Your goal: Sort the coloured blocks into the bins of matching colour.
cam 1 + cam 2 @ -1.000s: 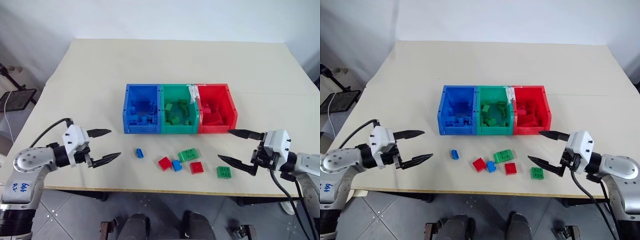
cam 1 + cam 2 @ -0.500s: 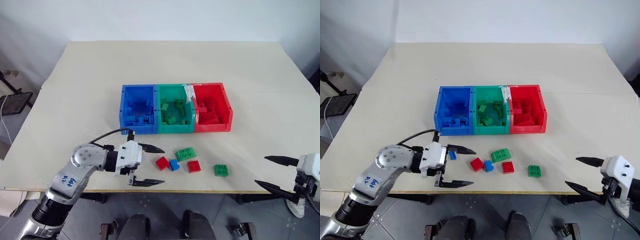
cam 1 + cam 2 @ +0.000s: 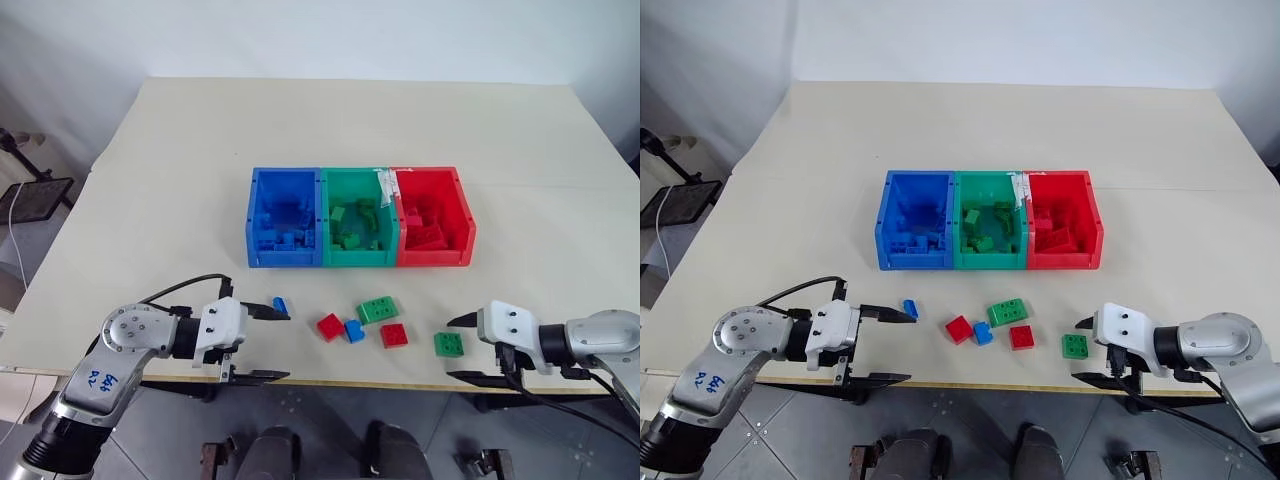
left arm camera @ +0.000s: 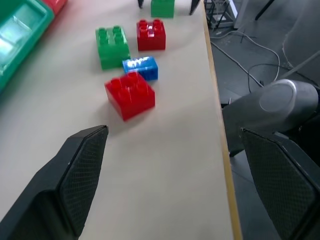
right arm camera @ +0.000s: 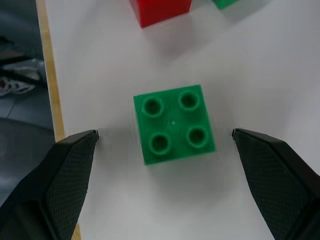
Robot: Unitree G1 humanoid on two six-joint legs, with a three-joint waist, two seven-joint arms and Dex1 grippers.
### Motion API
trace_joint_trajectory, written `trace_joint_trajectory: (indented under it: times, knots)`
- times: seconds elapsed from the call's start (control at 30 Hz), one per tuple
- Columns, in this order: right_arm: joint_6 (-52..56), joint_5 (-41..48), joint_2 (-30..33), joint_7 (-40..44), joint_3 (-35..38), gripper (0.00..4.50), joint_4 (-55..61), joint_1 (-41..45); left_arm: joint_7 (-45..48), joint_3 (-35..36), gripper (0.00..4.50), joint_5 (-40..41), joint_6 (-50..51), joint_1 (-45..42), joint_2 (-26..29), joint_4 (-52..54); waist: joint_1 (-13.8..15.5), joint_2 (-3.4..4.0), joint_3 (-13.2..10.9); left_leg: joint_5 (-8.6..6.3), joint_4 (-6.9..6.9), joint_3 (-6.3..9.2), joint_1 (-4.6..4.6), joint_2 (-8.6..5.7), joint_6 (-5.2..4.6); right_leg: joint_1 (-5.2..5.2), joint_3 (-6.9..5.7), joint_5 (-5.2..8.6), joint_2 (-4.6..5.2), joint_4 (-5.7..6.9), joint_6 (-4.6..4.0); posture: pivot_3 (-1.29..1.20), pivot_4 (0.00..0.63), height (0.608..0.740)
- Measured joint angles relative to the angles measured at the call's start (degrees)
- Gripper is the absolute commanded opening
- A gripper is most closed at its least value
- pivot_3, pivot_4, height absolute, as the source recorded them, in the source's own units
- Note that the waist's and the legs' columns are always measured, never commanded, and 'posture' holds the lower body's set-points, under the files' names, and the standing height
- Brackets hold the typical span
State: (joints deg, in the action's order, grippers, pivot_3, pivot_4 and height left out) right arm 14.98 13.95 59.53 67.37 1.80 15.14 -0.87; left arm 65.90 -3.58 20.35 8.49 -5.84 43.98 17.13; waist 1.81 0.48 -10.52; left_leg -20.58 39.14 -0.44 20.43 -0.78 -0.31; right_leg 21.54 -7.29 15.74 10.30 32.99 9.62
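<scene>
Fingers on both arms stand spread with nothing between them: the left gripper (image 3: 262, 346) hangs wide apart at the table's near edge, and the right gripper (image 5: 162, 137) straddles a small green square four-stud plastic brick (image 5: 173, 123) without touching it, one black finger (image 5: 67, 165) on each side. Taking the row of three joined open-topped plastic bins (image 3: 322, 262) as the landmark, the pale rectangular table (image 3: 300, 130) carries it mid-surface: blue bin (image 3: 256, 222), green bin (image 3: 330, 215) and red bin (image 3: 464, 220), each already holding some bricks of its own colour. All loose pieces lie nearer the robot than the bins. A green oblong studded brick (image 3: 376, 310) sits in front of the green bin, a red square brick (image 3: 393, 335) and the green square one lie in front of the red bin, a second red square brick (image 3: 328, 326) touches a small blue brick (image 3: 353, 331) just ahead of the blue-green joint, and a tiny blue brick (image 3: 279, 305) rests before the blue bin, beside the left gripper's upper finger. The likely step in hand is closing on the green square brick. That brick lies close to the table edge, so an off-centre squeeze could flick it onto the floor; a finger dragging on the tabletop could also twist it out of the grasp.
</scene>
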Motion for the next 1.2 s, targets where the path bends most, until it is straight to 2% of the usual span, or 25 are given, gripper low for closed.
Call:
trace_joint_trajectory:
  times: [0.23,0.37,0.43,0.53,0.63,0.77,0.87,0.93,1.0,1.17,1.2]
  knots:
    - [-2.3,-0.3,-1.0,0.6,-0.7,1.49,-1.5,0.8,-1.1,2.0,4.50,0.1,0.0,1.7,-0.1,0.5,-0.3,-0.02,0.0,0.00,0.00,-0.01,-0.04,0.01,0.00,-0.03,0.00,0.00,0.00,0.03,0.00,0.00,0.150,0.740]
    - [-1.8,0.1,-2.2,0.2,-0.7,1.46,-2.0,1.9,-2.9,2.8,4.50,0.4,0.2,1.5,-1.2,0.7,-0.3,-0.02,0.0,0.00,0.00,-0.02,-0.06,0.01,0.00,-0.03,0.02,0.00,0.00,0.04,0.00,0.00,0.150,0.740]
    - [1.4,2.8,-4.7,-1.0,-0.3,1.46,-1.7,3.6,-4.3,3.9,4.50,2.0,1.3,1.6,-2.3,1.1,-0.4,-0.02,0.0,0.00,0.00,-0.01,-0.05,0.03,0.00,-0.02,0.01,0.00,-0.01,0.06,0.00,0.00,0.150,0.740]
    - [9.7,10.5,-8.6,-3.1,0.2,1.46,1.8,11.0,-7.2,7.2,4.50,3.5,2.8,1.8,-2.8,1.7,-0.8,0.09,0.0,0.00,-0.01,-0.03,-0.10,0.08,0.03,0.01,0.05,0.00,-0.05,0.11,-0.01,0.00,0.150,0.740]
    - [17.7,14.4,-14.3,-8.7,-0.1,1.46,2.9,23.3,-10.3,11.8,4.50,4.0,2.9,2.8,-3.1,0.9,-1.1,0.09,0.0,-0.05,-0.01,0.01,-0.13,0.18,0.11,0.02,0.04,-0.01,-0.14,0.17,-0.02,0.00,0.150,0.740]
    - [20.6,9.0,-25.1,-18.6,-6.4,1.46,-4.8,37.9,-13.8,16.1,4.50,4.2,2.9,5.7,-4.3,0.4,-1.8,0.06,0.0,-0.10,-0.01,0.02,-0.10,0.20,0.19,0.21,0.04,-0.01,-0.16,0.43,-0.02,0.00,0.150,0.740]
    - [19.8,5.7,-29.1,-21.6,-9.5,1.46,-11.0,42.4,-15.3,17.2,4.50,4.3,2.9,6.9,-4.8,0.6,-1.2,0.06,0.0,-0.12,-0.01,0.22,0.03,0.17,0.22,0.32,-0.11,-0.01,-0.14,0.57,-0.02,0.00,0.150,0.740]
    - [18.4,3.2,-31.3,-22.7,-11.0,2.21,-16.1,45.0,-16.4,18.3,4.50,4.8,3.3,7.0,-5.3,0.9,-1.2,0.05,0.0,-0.13,-0.01,0.15,0.10,0.11,0.21,0.42,-0.09,-0.01,-0.11,0.57,-0.02,0.00,0.150,0.740]
    - [17.0,1.7,-32.2,-23.1,-11.7,2.78,-19.1,46.4,-17.0,18.9,4.50,5.2,3.5,7.1,-5.3,1.5,-1.3,0.05,0.0,-0.13,-0.01,0.14,0.16,0.13,0.21,0.49,-0.11,-0.01,-0.11,0.60,-0.02,0.00,0.150,0.740]
    - [14.5,0.6,-32.5,-21.7,-11.7,4.47,-20.2,47.2,-17.5,19.3,4.50,5.3,4.0,8.1,-5.2,2.8,-2.1,0.06,0.0,-0.13,-0.04,-0.05,0.21,0.17,0.21,0.70,-0.11,-0.01,-0.12,0.72,-0.02,0.00,0.150,0.740]
    - [14.1,0.6,-32.2,-21.2,-11.6,4.47,-19.9,46.9,-17.5,19.3,4.50,5.3,4.1,8.2,-5.2,2.8,-2.2,0.06,0.0,-0.13,-0.04,-0.10,0.22,0.19,0.21,0.77,-0.09,-0.01,-0.12,0.78,-0.02,0.00,0.150,0.740]
